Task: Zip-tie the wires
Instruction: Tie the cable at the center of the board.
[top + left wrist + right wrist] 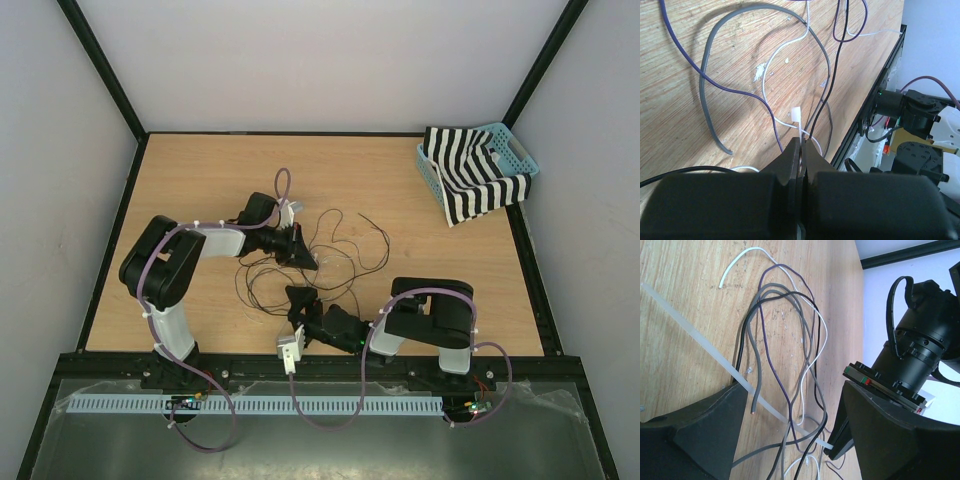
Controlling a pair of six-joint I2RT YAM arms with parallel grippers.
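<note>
Left gripper (801, 145) jaws clamp the zip tie (690, 329), laid 10-to-4 o'clock beneath the wires (755, 395); right gripper (792, 390) jaws stand wide; looping and cinching remain.

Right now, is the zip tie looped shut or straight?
Straight, not looped: the zip tie runs as one open strip across the wires.

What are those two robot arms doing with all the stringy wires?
They're trying to bundle the wires with a zip tie. The left gripper is shut on one end of the zip tie. The right gripper is open, its fingers either side of the strip. The tie is straight, not yet looped.
</note>
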